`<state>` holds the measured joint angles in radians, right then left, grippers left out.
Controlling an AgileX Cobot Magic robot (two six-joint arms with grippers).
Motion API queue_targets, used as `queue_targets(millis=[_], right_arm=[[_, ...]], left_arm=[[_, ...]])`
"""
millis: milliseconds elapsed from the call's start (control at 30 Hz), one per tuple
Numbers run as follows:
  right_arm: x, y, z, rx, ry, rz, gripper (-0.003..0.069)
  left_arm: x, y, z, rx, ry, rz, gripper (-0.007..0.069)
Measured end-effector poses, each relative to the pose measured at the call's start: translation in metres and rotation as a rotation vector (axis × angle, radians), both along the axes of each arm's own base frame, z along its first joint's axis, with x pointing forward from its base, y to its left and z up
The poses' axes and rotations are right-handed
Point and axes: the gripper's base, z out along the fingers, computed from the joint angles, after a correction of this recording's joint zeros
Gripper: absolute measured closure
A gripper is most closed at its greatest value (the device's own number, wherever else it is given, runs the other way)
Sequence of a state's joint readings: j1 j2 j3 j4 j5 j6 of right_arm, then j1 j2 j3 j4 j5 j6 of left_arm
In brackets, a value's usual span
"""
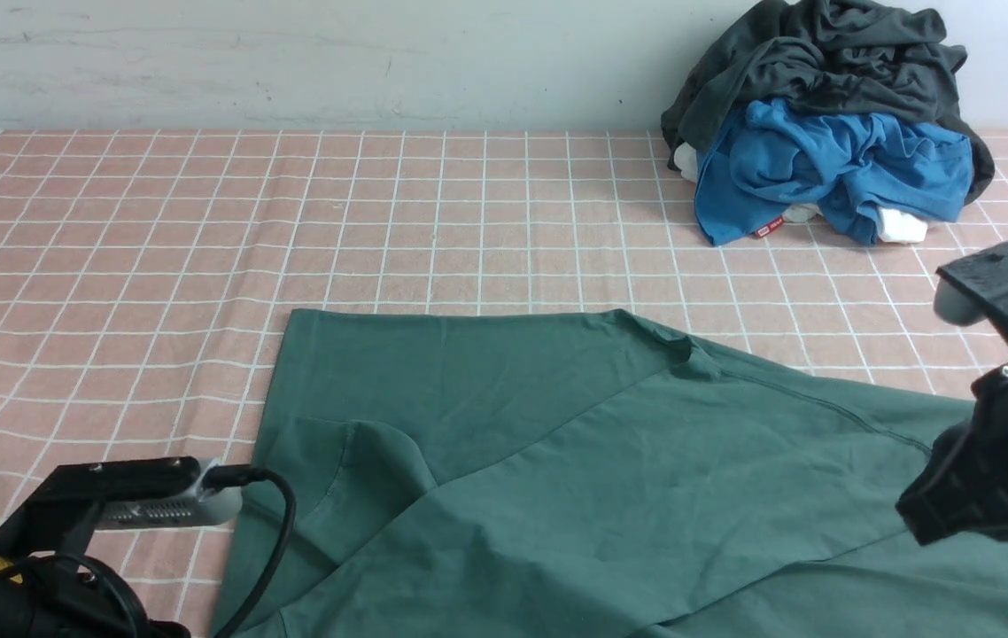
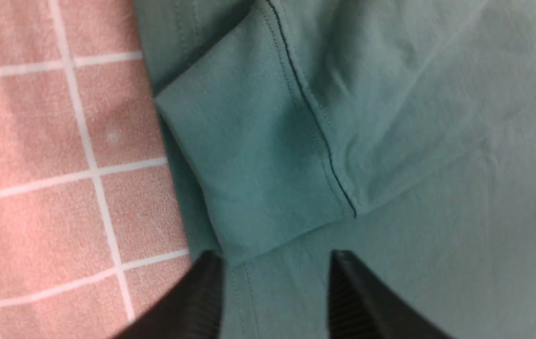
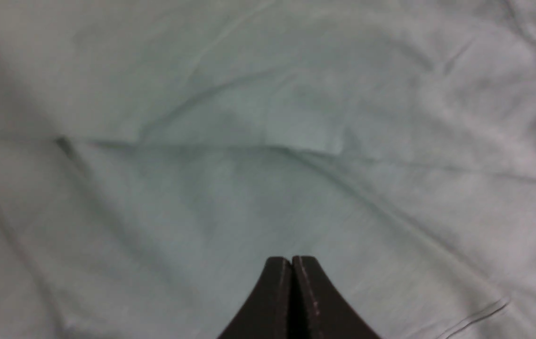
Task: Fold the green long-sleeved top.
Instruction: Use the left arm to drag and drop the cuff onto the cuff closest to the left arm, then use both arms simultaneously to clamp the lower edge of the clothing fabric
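Two tools low over green long-sleeved top (image 1: pixel 557 461), spread on near surface (image 1: pixel 380 221) | left tool (image 2: pixel 275 261) parted at cuff (image 2: pixel 249 179) edge | right tool (image 3: pixel 291 263) pressed together, empty | risk: I snag cuff lifting away, undoing sleeve fold.

Long-sleeved top (image 1: pixel 610 461) spread on the tablecloth (image 1: pixel 114 230), near side, centre to right. I see its cuff (image 2: pixel 249 165) folded onto its left edge, my left gripper (image 2: pixel 275 258) just beside it. Clothes heap (image 1: pixel 823 133) far back right, well apart.
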<state>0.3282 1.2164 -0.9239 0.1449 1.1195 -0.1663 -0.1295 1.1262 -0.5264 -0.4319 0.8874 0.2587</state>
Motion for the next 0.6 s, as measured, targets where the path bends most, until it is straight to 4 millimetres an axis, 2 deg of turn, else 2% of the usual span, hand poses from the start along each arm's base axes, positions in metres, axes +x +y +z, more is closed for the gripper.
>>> queue_targets(millis=[33,67,133,167,267,367,433,500,600], right_arm=[[-0.007,0.005,0.002,-0.004,0.022,0.036,0.0673],[-0.009,0.006,0.002,-0.006,0.029,0.043,0.0673],[-0.027,0.018,0.007,-0.014,0.051,0.138,0.0673],[-0.033,0.021,0.011,-0.009,0.040,0.170,0.0673],[-0.051,0.029,0.022,0.021,0.000,0.228,0.0673],[-0.067,0.029,0.033,0.058,-0.046,0.253,0.0673],[-0.071,0.028,0.037,0.068,-0.058,0.256,0.0673],[-0.079,0.023,0.043,0.087,-0.088,0.254,0.0673],[-0.084,0.019,0.048,0.097,-0.113,0.254,0.0673]], left_arm=[[-0.001,0.000,0.000,0.004,0.000,-0.037,0.0264],[-0.002,-0.001,0.000,0.005,0.001,-0.045,0.0256],[-0.008,-0.009,0.000,0.005,0.015,-0.186,0.0174],[-0.012,-0.015,0.000,0.001,0.019,-0.256,0.0159],[-0.028,-0.036,0.000,0.026,0.021,-0.521,0.0148],[-0.047,-0.048,-0.003,0.126,0.030,-0.802,0.0146],[-0.053,-0.052,-0.004,0.182,0.019,-0.904,0.0146],[-0.063,-0.058,-0.008,0.283,-0.033,-1.082,0.0146],[-0.071,-0.064,-0.016,0.320,-0.076,-1.186,0.0146]])
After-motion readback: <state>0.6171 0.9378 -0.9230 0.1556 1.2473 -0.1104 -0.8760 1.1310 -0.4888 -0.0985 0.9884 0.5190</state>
